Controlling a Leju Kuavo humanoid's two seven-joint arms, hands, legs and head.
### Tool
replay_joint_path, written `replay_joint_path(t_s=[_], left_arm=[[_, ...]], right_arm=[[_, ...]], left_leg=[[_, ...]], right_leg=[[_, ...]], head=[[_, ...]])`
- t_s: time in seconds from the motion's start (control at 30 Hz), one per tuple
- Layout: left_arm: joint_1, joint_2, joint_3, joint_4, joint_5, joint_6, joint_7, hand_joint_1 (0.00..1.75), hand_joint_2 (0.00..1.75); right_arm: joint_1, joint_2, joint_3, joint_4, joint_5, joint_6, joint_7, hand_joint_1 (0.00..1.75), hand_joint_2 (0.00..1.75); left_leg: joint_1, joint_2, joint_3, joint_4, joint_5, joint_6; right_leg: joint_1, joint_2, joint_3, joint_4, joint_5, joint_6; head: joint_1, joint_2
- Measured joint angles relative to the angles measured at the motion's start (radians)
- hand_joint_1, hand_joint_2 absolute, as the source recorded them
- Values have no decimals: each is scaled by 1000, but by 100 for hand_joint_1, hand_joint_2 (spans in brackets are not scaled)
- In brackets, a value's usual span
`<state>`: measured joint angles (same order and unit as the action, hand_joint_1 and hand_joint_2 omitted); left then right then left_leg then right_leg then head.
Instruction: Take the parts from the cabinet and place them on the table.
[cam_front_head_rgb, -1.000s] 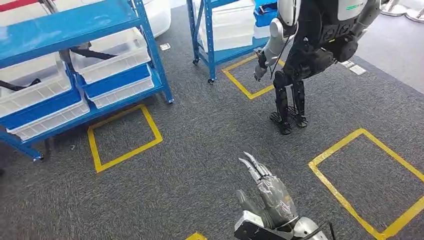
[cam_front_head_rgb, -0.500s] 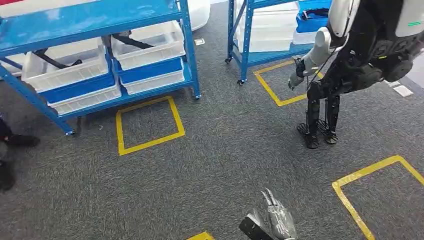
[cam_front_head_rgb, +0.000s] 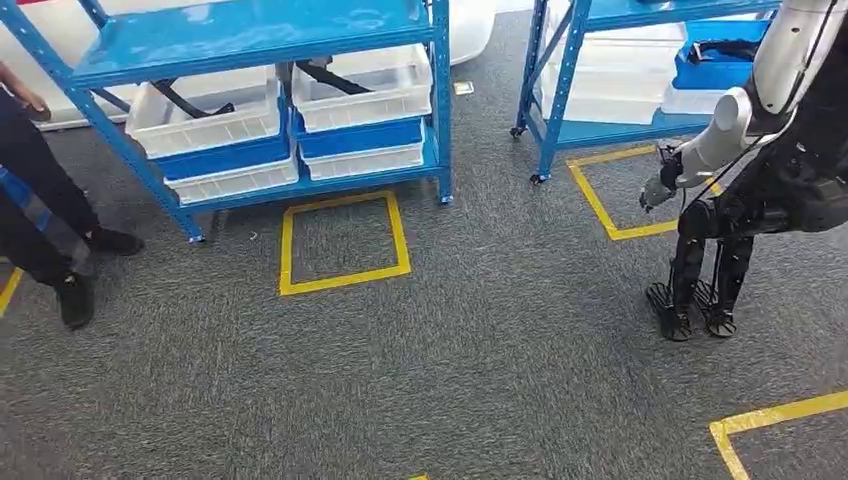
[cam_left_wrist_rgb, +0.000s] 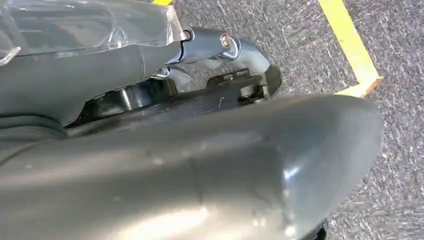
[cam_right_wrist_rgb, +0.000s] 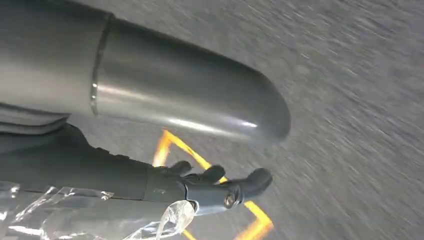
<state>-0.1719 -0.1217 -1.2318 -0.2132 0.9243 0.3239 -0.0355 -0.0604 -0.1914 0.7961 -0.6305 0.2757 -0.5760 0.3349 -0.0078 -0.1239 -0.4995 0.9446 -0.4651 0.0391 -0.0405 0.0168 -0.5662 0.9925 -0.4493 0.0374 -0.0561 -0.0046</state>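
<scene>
Parts are seen as dark curved pieces lying in the white bins on the bottom level of the blue shelf rack; their exact shape cannot be made out, and one is partly hidden behind a rack upright. A second blue rack is cut off at the top right of the head view, with a blue bin and white bins on it. A person in dark clothes and black shoes is cropped by the left edge, just beside the first rack. Another humanoid robot is cut off at the right edge, standing near a yellow floor square.

Grey carpet lies open between the camera and the racks. A yellow taped square is marked just in front of the first rack, and a corner of another is cut by the lower right edge.

The left hand is shown close up in its wrist view above carpet and a yellow tape corner; it is released, though the thumb covers most of it. The right hand is shown in its wrist view with dark fingers open and holding nothing, above blurred carpet and yellow tape.
</scene>
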Motion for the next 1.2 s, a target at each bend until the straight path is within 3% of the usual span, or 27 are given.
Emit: replay_joint_path(t_s=[0.03, 0.07, 0.23, 0.27, 0.3, 0.33, 0.37, 0.4, 0.43, 0.53, 0.57, 0.6, 0.63, 0.7, 0.73, 0.77, 0.8, 0.87, 0.9, 0.93, 0.97, 1.07, 1.13, 1.17, 1.2], left_arm=[[2, 0, 0, 0, 2, 3, 0, 0, 0], [3, 0, 0, 0, 2, 3, -1, 0, 0], [2, 0, 0, 0, 2, 4, -2, 0, 0], [-1, 0, 0, 0, -1, 8, -13, 0, 0], [-2, 0, 0, 0, -6, 8, -23, 0, 175], [-1, 0, -1, 0, -20, -8, -33, 0, 175], [4, 0, -3, 0, -31, -13, -24, 0, 175], [7, 1, -8, 0, -40, -17, -11, 0, 175], [7, 3, -14, 0, -46, -19, 4, 0, 175], [6, 3, -23, 0, -51, -23, 11, 0, 175], [6, 3, -24, 0, -52, -23, 11, 0, 175], [8, 2, -25, 0, -51, -23, 12, 0, 175], [8, 2, -26, 0, -52, -25, 13, 0, 175], [9, 0, -27, 0, -53, -25, 15, 0, 175], [9, 0, -28, 0, -54, -26, 15, 0, 175], [9, 0, -31, 0, -54, -26, 15, 0, 175], [9, -1, -33, 0, -54, -26, 16, 0, 175], [9, -1, -35, 0, -54, -26, 16, 0, 175], [9, -1, -38, 0, -54, -26, 16, 0, 175], [8, 1, -39, 0, -54, -26, 16, 0, 175], [7, 0, -40, 0, -53, -26, 16, 0, 175], [6, 0, -41, 0, -54, -26, 18, 0, 175], [6, 0, -42, 0, -54, -25, 18, 0, 175], [1, 0, -43, 0, -54, -23, 18, 0, 175], [-3, 1, -43, 0, -55, -21, 17, 0, 175]], right_arm=[[1, 8, -3, 28, -14, 3, -3, 0, 0], [4, 13, -6, 44, -18, 5, -5, 0, 0], [5, 17, -7, 50, -19, 5, -5, 0, 0], [8, 27, -11, 87, -32, 19, 1, 0, 0], [7, 37, -13, 111, -52, 43, 10, 0, 0], [1, 59, -32, 174, -99, 79, 15, 0, 0], [-1, 67, -37, 187, -103, 89, 15, 0, 0], [0, 76, -39, 197, -105, 98, 16, 0, 0], [-8, 88, -39, 211, -107, 107, 19, 0, 0], [-8, 103, -43, 236, -109, 116, 20, 0, 0], [-16, 106, -44, 241, -108, 115, 20, 0, 0], [-14, 107, -45, 249, -109, 116, 20, 0, 0], [-14, 109, -45, 257, -109, 116, 20, 0, 0], [-12, 112, -46, 267, -109, 116, 19, 0, 0], [-12, 114, -47, 273, -110, 116, 20, 0, 0], [-12, 116, -47, 278, -110, 116, 21, 0, 0], [-12, 117, -48, 283, -110, 116, 21, 0, 0], [-12, 117, -51, 290, -110, 116, 21, 0, 0], [-12, 117, -53, 295, -110, 116, 21, 0, 0], [-9, 126, -53, 297, -110, 117, 22, 0, 0], [-10, 125, -53, 299, -109, 118, 22, 0, 0], [-14, 127, -55, 302, -109, 118, 22, 0, 0], [-15, 129, -56, 305, -109, 118, 21, 0, 0], [-15, 129, -56, 308, -109, 118, 21, 0, 175], [-14, 129, -57, 309, -109, 118, 21, 0, 175]], left_leg=[[-4, 53, -12, 35, -21, -6], [-4, 82, -32, 77, -42, -11], [-3, 90, -41, 95, -51, -13], [0, 115, -108, 223, -105, -21], [1, 120, -152, 306, -132, -22], [-6, 120, -122, 228, -45, 0], [-12, 122, -76, 123, 10, 19], [-26, 135, -42, 36, 42, 44], [-29, 144, -34, 21, 24, 50], [-35, 135, -32, 4, 24, 52], [-32, 134, -17, -21, 34, 53], [-22, 133, 7, -41, 49, 39], [-20, 133, 12, -47, 50, 40], [-19, 132, 15, -47, 48, 41], [-19, 129, 15, -47, 46, 42], [-18, 124, 18, -46, 45, 41], [-16, 118, 22, -46, 41, 37], [-8, 109, 33, -40, 30, 26], [-7, 106, 34, -30, 21, 18], [-15, 104, 21, -18, 7, 9], [-15, 104, 19, -14, 2, 9], [-10, 103, 20, -9, -4, 8], [-6, 111, -5, 55, -46, -7], [-2, 114, -45, 142, -91, -16], [0, 116, -86, 231, -127, -21]], right_leg=[[4, -4, 4, -2, -2, -5], [5, -9, 6, -2, -3, -8], [6, -11, 6, -2, -4, -10], [9, -23, 7, -1, -7, -13], [10, -32, 8, -1, -11, -15], [21, -49, 27, -2, -23, -18], [26, -50, 35, -3, -26, -19], [23, -52, 37, -6, -28, -20], [28, -59, 39, -5, -30, -14], [19, -70, 39, -13, -29, -2], [23, -69, 50, -22, -29, 4], [21, -51, 48, -2, -38, 7], [24, -34, 27, 42, -65, 10], [22, -21, -59, 206, -138, 18], [20, -21, -101, 276, -155, 22], [19, -21, -120, 296, -147, 26], [16, -21, -113, 264, -112, 29], [10, -21, -41, 97, -12, 37], [5, -19, -1, 9, 25, 44], [7, -9, 7, -8, 10, 41], [6, -9, 3, -7, 10, 21], [10, -12, 2, -7, 6, 3], [9, -17, 5, -8, 6, -8], [9, -19, 5, -8, 5, -10], [9, -21, 5, -8, 4, -11]], head=[[-2, 0], [-2, 0], [-1, 0], [-2, 0], [-1, 0], [-2, 0], [-2, 0], [-2, 0], [-2, 0], [-2, 0], [-2, 0], [0, 0], [-2, 0], [0, 0], [0, 0], [0, 0], [0, 0], [0, 0], [0, 0], [0, 0], [-1, 0], [-1, 0], [-2, 0], [-2, 0], [-2, 0]])
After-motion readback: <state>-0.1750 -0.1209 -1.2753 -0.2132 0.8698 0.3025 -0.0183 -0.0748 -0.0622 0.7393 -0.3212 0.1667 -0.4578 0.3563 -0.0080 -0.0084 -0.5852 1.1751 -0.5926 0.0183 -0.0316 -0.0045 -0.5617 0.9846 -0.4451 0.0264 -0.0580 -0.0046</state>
